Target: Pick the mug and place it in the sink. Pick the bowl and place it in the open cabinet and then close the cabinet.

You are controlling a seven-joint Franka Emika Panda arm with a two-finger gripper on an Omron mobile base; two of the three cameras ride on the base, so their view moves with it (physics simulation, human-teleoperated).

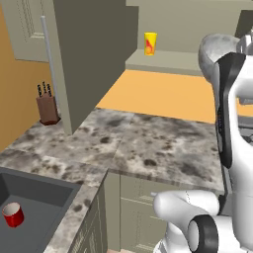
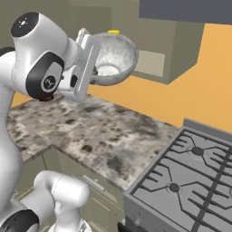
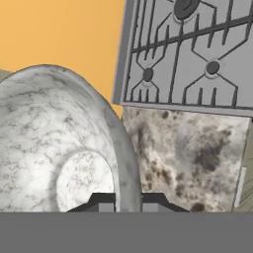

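Note:
The grey-white marbled bowl [image 2: 116, 56] hangs tilted in the air above the counter, and my gripper [image 2: 95, 72] is shut on its rim. In the hand view the bowl [image 3: 54, 143] curves up on the left, its rim pinched between my fingertips [image 3: 105, 202]. From the left base view the bowl [image 1: 211, 49] peeks out behind my arm, level with the open cabinet's shelf [image 1: 168, 60]. The cabinet door [image 1: 91, 59] stands swung out, with its silver bar handle [image 1: 47, 54]. The red mug [image 1: 13, 215] stands upright inside the dark sink [image 1: 47, 197].
A yellow cup [image 1: 150, 43] stands on the cabinet shelf. A knife block [image 1: 48, 106] sits by the wall behind the open door. The marbled counter [image 2: 99, 131] runs under the bowl, and a gas stove [image 2: 195, 176] adjoins it on the right.

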